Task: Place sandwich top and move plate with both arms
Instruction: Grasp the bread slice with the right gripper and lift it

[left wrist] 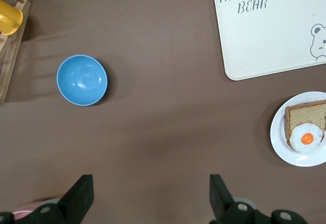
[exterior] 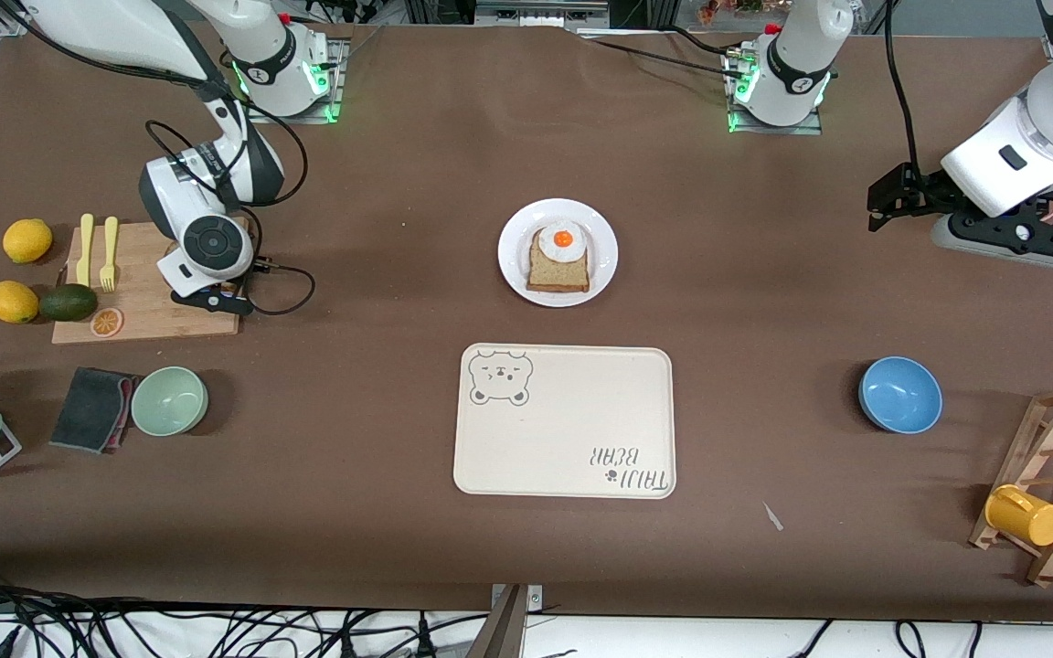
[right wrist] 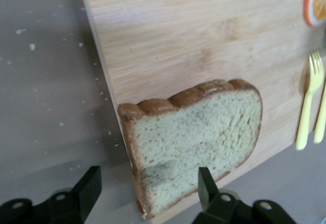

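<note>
Right gripper (right wrist: pixel 147 196) hung low over the pale wooden cutting board (right wrist: pixel 204 40) at the right arm's end of the table, fingers apart and straddling one edge of the plain brown wholemeal bread slice, the sandwich top (right wrist: pixel 196 137); nothing pinched yet. Best to close on the crust, not the soft crumb, then lift straight up. The small round white plate (exterior: pixel 601 249) with the egg-topped slice (exterior: pixel 559 258) sat mid-table, well apart. Left gripper (left wrist: pixel 150 196) waited wide open over bare table near the blue bowl (left wrist: pixel 81 80).
</note>
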`<state>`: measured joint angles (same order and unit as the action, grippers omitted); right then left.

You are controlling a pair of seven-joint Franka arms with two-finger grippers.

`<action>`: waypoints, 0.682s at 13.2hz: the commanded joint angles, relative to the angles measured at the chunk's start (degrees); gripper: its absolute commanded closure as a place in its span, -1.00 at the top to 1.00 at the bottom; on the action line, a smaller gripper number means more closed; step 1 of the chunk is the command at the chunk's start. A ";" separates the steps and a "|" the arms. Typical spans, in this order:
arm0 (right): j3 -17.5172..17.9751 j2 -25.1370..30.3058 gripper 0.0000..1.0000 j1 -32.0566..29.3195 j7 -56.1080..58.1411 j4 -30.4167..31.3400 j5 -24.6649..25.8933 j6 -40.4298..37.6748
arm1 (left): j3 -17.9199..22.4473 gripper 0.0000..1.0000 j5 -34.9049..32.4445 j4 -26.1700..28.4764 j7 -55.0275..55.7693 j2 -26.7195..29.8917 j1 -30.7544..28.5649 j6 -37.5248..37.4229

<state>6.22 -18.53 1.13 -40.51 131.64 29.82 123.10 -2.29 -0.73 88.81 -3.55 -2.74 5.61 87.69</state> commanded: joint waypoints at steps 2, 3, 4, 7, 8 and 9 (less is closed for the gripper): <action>0.46 -0.98 0.36 0.27 -3.53 -0.60 3.92 -0.14 | -0.25 1.00 0.56 -0.83 0.12 -0.08 -0.25 -0.33; 0.46 -1.33 0.20 0.45 -3.44 -0.51 5.07 -0.49 | -0.25 1.00 0.56 -0.83 0.12 0.01 -0.16 -0.51; 0.46 -1.33 0.06 0.62 -3.35 -0.51 5.08 -0.58 | -0.34 1.00 0.56 -0.83 0.12 0.01 -0.16 -0.51; 0.55 -1.07 -0.33 0.80 -3.61 -0.42 5.08 -0.58 | -0.25 1.00 0.64 -0.92 0.03 0.01 -0.16 -0.51; 0.55 -0.98 -0.46 0.80 -3.61 -0.33 5.08 -0.76 | -0.25 1.00 0.73 -1.01 0.12 0.01 0.02 -0.51; 0.55 -0.98 -0.47 0.80 -3.87 -0.33 4.99 -0.76 | -0.34 1.00 0.64 -1.01 0.12 -0.07 0.37 -0.42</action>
<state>6.57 -19.51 1.72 -42.80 131.60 33.57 123.08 -2.42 -0.73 88.80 -3.55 -2.73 5.65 87.69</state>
